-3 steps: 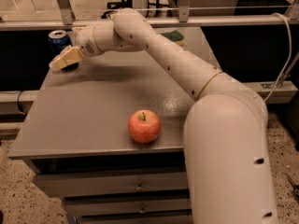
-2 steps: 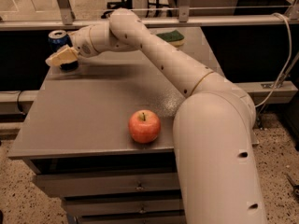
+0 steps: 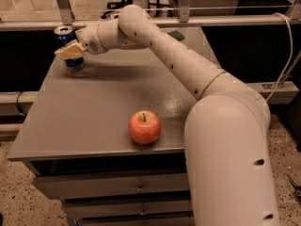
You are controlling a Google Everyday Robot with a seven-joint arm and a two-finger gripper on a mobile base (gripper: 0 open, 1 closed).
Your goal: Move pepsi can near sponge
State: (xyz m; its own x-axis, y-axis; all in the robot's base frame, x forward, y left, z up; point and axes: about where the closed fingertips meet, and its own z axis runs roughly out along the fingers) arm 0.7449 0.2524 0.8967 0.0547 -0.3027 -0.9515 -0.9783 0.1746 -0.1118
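- The gripper [image 3: 69,51] is out at the far left corner of the table [image 3: 89,112], right up against the can [image 3: 64,32].
- It crosses the can's middle; the silver top shows above it and the blue base below.
- Whether it has hold of the can or is spread wide, I cannot tell.
- The can stands upright.
- The sponge [image 3: 177,34] lies at the far edge towards the right, well apart from the can.
- An apple [image 3: 145,127] sits near the front edge.
- The arm [image 3: 178,60] reaches across the table from the right.
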